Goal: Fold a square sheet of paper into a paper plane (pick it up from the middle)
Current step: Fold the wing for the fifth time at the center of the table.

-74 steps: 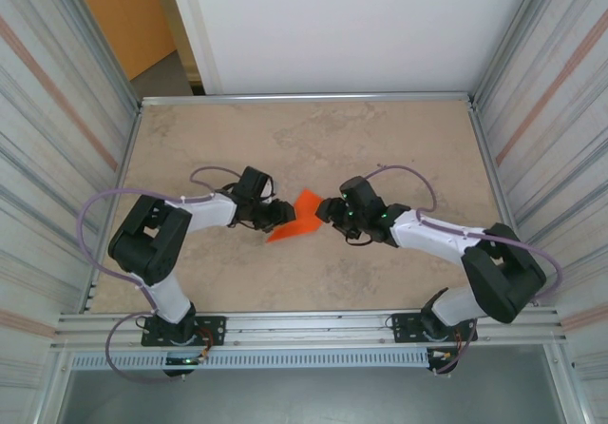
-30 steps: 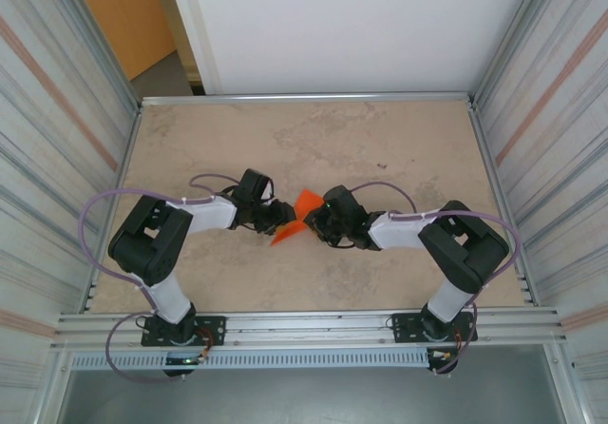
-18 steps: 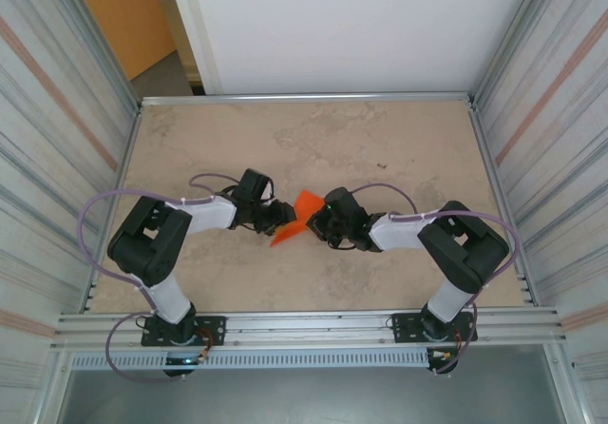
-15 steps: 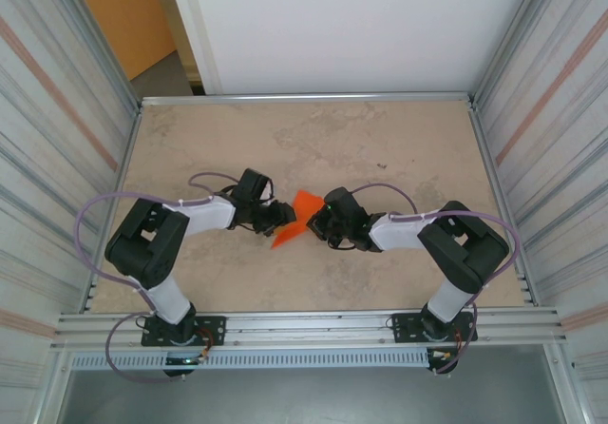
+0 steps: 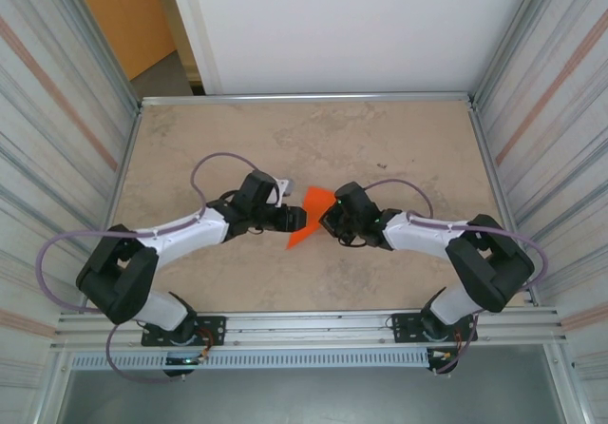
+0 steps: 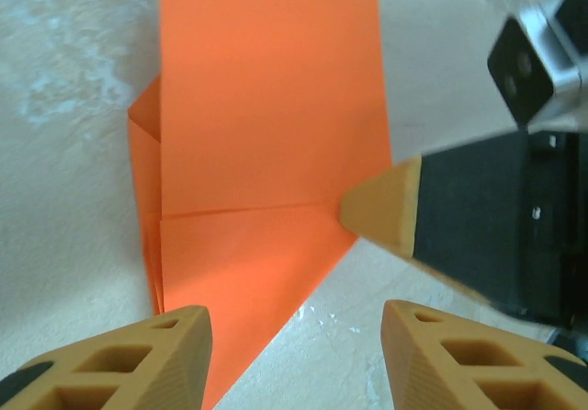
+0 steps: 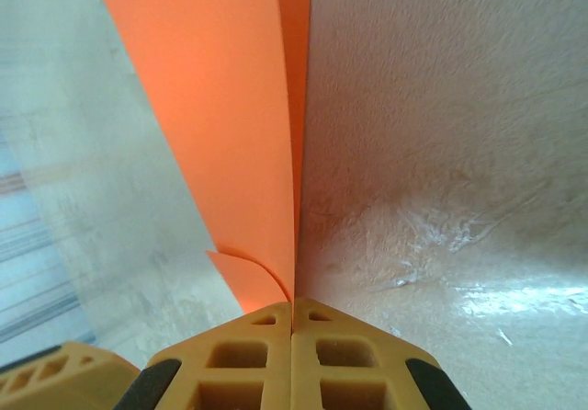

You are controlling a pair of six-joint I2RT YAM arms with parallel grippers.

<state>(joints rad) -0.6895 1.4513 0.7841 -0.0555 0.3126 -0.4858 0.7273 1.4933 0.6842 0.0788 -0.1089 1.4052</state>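
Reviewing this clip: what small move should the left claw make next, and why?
Probably ease the left claw forward a little and close it on the folded orange paper. Its fingers stand open with the paper's near corner lying beneath the left-hand one, while the right claw is shut on one edge of the paper, so the sheet looks braced for a second grip.

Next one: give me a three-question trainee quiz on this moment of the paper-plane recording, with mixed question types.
1. True or false: the left hand is clamped shut on the thin bright orange paper sheet.
2. Which describes the right hand? A: open wide. B: shut on the sheet's edge. C: holding a cable.
3. Fill in: the sheet is not a flat square; it is ____.
Key: 1 false, its jaws stand apart; 2 B; 3 folded.
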